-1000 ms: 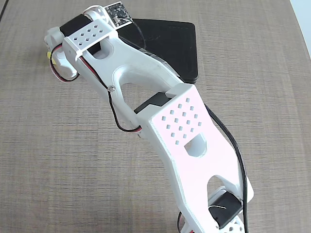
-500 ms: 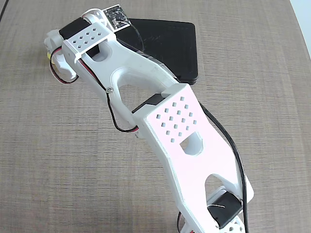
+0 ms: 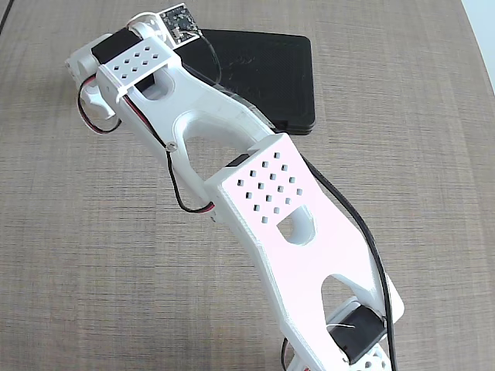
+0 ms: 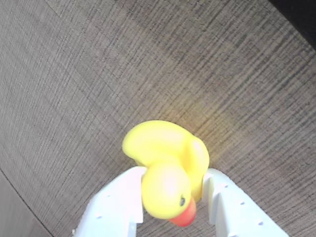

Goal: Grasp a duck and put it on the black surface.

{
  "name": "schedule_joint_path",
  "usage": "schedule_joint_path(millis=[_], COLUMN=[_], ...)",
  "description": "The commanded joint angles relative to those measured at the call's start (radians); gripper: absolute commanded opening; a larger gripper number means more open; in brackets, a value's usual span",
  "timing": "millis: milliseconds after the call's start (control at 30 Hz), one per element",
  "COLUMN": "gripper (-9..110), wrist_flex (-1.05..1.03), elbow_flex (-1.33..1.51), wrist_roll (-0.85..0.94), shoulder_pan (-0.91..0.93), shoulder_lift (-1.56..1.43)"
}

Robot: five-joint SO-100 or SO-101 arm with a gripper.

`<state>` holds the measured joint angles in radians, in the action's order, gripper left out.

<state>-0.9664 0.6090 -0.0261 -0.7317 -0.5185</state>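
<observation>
In the wrist view the tiny yellow duck (image 4: 158, 148) with a red-orange beak sits between my two white fingers (image 4: 121, 197), which press on both of its sides. My gripper (image 4: 174, 172) is shut on it just above the wood-grain table. In the fixed view my gripper (image 3: 85, 81) is at the upper left, left of the black surface (image 3: 271, 77), and the arm hides the duck. The black surface is a flat matte slab lying on the table at the top centre, partly covered by my arm. A dark corner (image 4: 302, 9) at the wrist view's top right may be that slab.
My white arm (image 3: 263, 193) stretches diagonally from the bottom right to the upper left, with black cables along it. The wood-grain table (image 3: 93, 255) lies around it. A pale strip (image 3: 483, 31) marks the table's right edge.
</observation>
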Motion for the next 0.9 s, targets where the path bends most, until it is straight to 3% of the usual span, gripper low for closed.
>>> schedule_joint_path(millis=[0,400,600,867], gripper=[0,1,1,1], wrist_flex=[-0.008,-0.057,-0.124,-0.249], elbow_flex=[-0.028,-0.017,-0.012,-0.006], wrist_roll=[-0.006,0.003,0.006,0.006], shoulder_pan=[-0.008,0.029,0.176,0.391], shoulder_lift=[-0.012,-0.305,-0.486,-0.512])
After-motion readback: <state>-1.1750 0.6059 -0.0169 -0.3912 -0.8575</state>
